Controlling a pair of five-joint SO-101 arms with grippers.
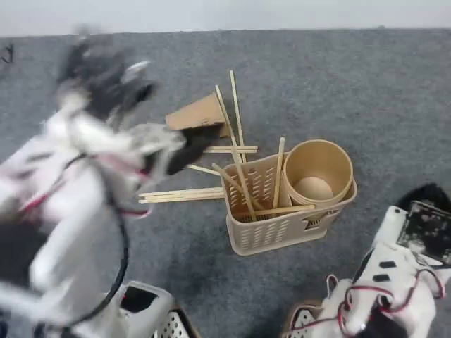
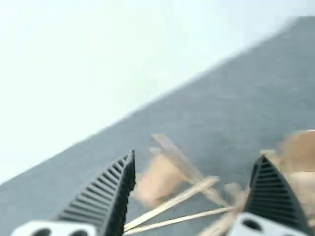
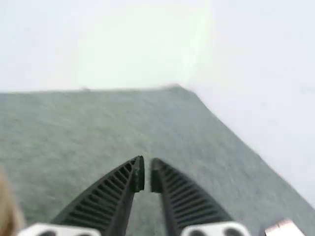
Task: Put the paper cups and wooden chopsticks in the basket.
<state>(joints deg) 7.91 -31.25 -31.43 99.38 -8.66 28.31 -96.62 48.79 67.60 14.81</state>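
Note:
A beige basket (image 1: 271, 236) stands on the grey carpet, with one paper cup (image 1: 317, 171) upright in it and a few wooden chopsticks (image 1: 243, 184) leaning across its rim. A second paper cup (image 1: 199, 113) lies on its side behind the basket's left end, blurred in the left wrist view (image 2: 157, 178). Loose chopsticks (image 1: 182, 195) lie on the carpet to the left of the basket, and more (image 1: 235, 109) lie beside the fallen cup. My left gripper (image 1: 197, 143) (image 2: 194, 172) hangs open just in front of that cup, over the loose sticks (image 2: 172, 204). My right gripper (image 3: 146, 173) is shut and holds nothing.
The right arm (image 1: 394, 282) sits folded at the front right, away from the basket. The arm bases (image 1: 151, 313) stand along the front edge. A white wall (image 1: 225, 13) borders the carpet at the back. Open carpet lies right of the basket.

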